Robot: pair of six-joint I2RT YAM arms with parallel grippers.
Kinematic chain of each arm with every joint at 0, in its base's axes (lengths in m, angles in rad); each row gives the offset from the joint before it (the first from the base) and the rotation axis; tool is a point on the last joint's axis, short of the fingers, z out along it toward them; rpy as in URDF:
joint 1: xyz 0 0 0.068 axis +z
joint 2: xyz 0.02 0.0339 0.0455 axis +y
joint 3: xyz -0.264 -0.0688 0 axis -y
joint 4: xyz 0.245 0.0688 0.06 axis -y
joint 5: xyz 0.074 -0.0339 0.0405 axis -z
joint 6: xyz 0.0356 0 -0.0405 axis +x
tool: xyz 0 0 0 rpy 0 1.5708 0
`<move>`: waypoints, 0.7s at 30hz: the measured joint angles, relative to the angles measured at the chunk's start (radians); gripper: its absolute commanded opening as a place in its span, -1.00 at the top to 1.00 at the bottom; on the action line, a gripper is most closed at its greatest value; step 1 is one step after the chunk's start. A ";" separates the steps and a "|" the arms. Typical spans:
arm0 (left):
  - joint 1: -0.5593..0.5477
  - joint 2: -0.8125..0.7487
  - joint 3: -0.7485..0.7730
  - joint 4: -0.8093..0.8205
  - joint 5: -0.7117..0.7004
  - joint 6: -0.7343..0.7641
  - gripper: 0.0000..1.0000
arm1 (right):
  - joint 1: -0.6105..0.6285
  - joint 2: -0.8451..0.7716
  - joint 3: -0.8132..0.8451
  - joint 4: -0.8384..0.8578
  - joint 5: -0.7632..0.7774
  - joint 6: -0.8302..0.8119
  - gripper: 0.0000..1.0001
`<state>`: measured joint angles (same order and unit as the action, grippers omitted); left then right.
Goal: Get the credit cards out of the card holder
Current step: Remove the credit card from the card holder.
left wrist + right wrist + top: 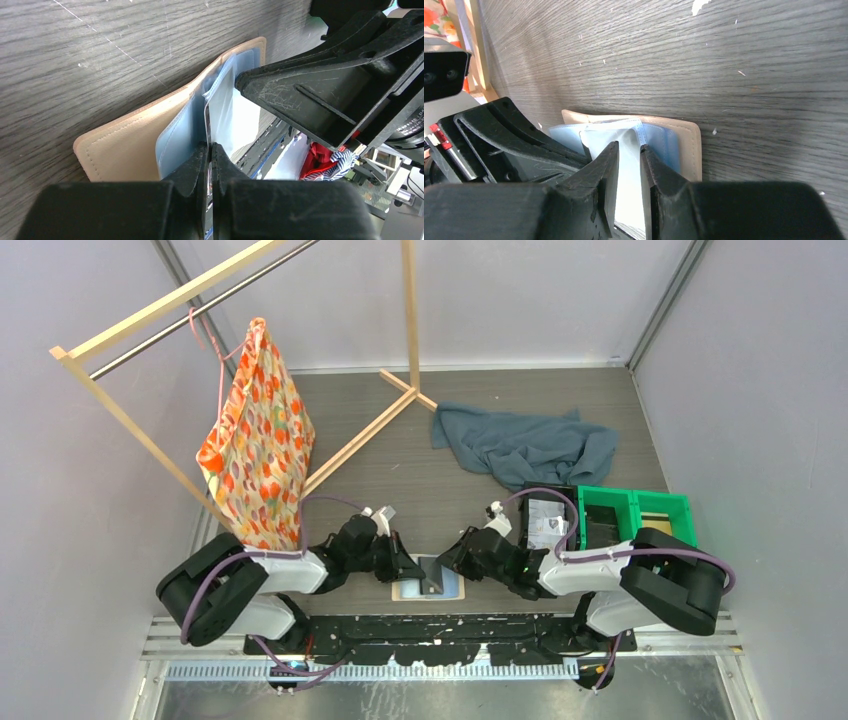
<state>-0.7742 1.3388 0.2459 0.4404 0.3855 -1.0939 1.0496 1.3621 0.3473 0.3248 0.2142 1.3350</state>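
Behind card holder (pixel 455 587): grey-blue cloth (pixel 520 445); green bin (pixel 632 498) at right

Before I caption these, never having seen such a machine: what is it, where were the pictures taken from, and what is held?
Two robot arms stand side by side at a table, each ending in a two-finger gripper. The wide picture looks down from above and behind them; the other two come from cameras on the wrists. On the table lie an open tan card holder, a grey-blue cloth, a green bin and a black tray; a flowered bag hangs from a wooden rack. The left gripper is pinched shut on what looks like a credit card, a glossy sheet in the holder. The right gripper, jaws slightly apart, is at the holder's blue pockets.
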 measured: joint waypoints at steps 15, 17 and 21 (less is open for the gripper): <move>0.007 0.061 -0.052 0.142 0.014 -0.067 0.68 | 0.000 -0.036 -0.010 -0.041 0.005 0.001 0.45; 0.007 0.048 -0.066 0.147 0.007 -0.082 0.68 | 0.000 -0.036 -0.010 -0.041 0.005 0.001 0.45; 0.007 0.010 -0.092 0.144 -0.008 -0.103 0.65 | 0.000 -0.035 -0.010 -0.040 0.005 0.001 0.45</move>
<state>-0.7673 1.3483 0.1535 0.5842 0.3771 -1.1965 1.0496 1.3266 0.3378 0.2844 0.2188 1.3361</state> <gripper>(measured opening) 0.171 0.277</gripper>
